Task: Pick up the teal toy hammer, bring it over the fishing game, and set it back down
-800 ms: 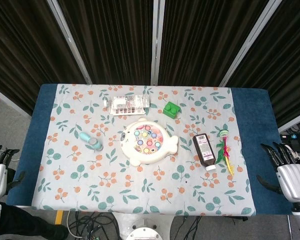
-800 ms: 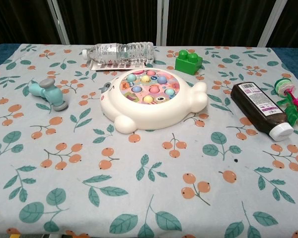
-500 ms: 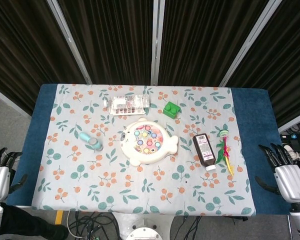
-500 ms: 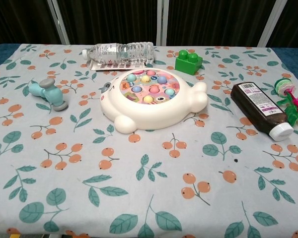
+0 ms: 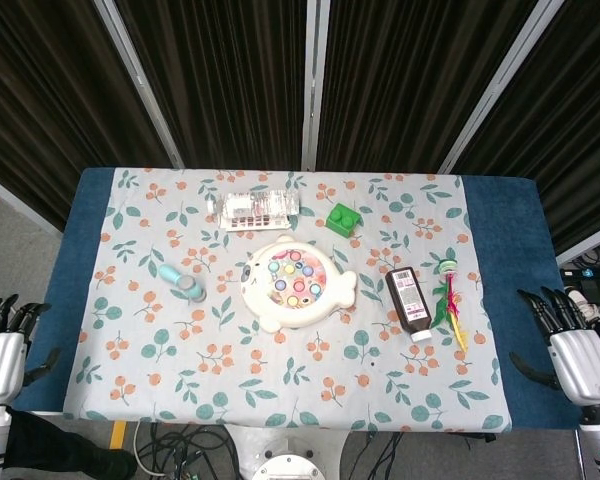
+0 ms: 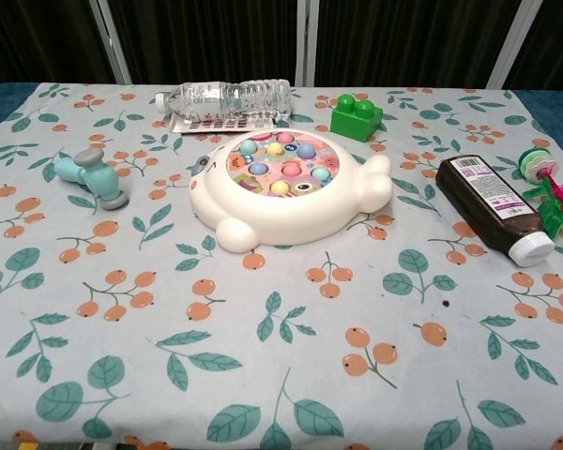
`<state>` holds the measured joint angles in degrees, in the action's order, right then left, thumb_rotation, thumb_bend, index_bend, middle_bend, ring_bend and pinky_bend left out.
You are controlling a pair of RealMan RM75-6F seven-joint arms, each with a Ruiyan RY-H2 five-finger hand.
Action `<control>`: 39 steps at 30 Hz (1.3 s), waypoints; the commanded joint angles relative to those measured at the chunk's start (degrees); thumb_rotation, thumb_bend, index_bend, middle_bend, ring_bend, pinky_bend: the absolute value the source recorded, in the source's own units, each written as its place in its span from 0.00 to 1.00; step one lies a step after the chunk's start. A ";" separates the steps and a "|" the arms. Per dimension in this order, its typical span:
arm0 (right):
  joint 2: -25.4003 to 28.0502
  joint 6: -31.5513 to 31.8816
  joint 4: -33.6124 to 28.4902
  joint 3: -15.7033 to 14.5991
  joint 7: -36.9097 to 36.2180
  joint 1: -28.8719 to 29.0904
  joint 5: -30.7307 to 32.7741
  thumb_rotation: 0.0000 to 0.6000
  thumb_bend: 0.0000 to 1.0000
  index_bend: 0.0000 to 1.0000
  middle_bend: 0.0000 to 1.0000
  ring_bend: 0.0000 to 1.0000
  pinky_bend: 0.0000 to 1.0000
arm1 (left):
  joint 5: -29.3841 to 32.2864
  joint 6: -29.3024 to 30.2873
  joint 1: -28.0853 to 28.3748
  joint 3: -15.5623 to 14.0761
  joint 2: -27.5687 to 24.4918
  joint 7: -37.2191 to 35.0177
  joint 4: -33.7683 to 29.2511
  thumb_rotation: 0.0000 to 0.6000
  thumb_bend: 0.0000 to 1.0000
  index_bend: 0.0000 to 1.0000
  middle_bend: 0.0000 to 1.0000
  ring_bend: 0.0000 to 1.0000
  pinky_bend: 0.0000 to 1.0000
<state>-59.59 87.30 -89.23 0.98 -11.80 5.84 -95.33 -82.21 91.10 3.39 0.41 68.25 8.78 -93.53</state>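
The teal toy hammer [image 5: 181, 281] [image 6: 90, 177] lies on the flowered cloth, left of the fishing game [image 5: 296, 281] [image 6: 283, 187], a white fish-shaped toy with coloured pieces on a pink disc. My left hand [image 5: 0, 350] hangs beyond the table's front left corner, fingers spread, holding nothing. Off the front right corner my right hand [image 5: 574, 349] is likewise spread and empty. Both hands are far from the hammer and appear only in the head view.
A clear water bottle [image 5: 252, 207] [image 6: 227, 97] lies behind the game, a green brick [image 5: 344, 218] [image 6: 355, 115] to its right. A dark bottle [image 5: 409, 301] [image 6: 494, 205] and a feathered toy [image 5: 448, 300] [image 6: 555, 195] lie at the right.
My left hand has drifted slightly down and right at the frame's edge. My right hand has stayed still. Nothing on the table has moved.
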 commanded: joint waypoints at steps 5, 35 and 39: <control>0.15 0.16 -0.09 0.15 0.17 0.08 0.24 1.00 0.16 0.05 0.14 0.00 0.00 | -2.98 -2.80 2.87 1.16 0.30 -0.50 2.27 1.00 0.25 0.25 0.24 0.07 0.08; 1.07 1.05 -3.45 0.22 4.09 -1.81 2.65 1.00 0.16 0.05 0.14 0.00 0.00 | -8.51 -41.06 35.29 2.70 12.60 -31.79 30.76 1.00 0.31 0.33 0.26 0.08 0.08; 0.96 0.64 -3.54 0.31 4.26 -1.66 2.89 1.00 0.16 0.05 0.14 0.00 0.00 | -8.96 -41.48 36.56 2.09 13.78 -33.60 31.81 1.00 0.31 0.33 0.26 0.08 0.08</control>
<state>-58.62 87.93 -92.77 1.28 -7.54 4.17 -92.45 -90.95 49.91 39.53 2.80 81.63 -24.39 -62.13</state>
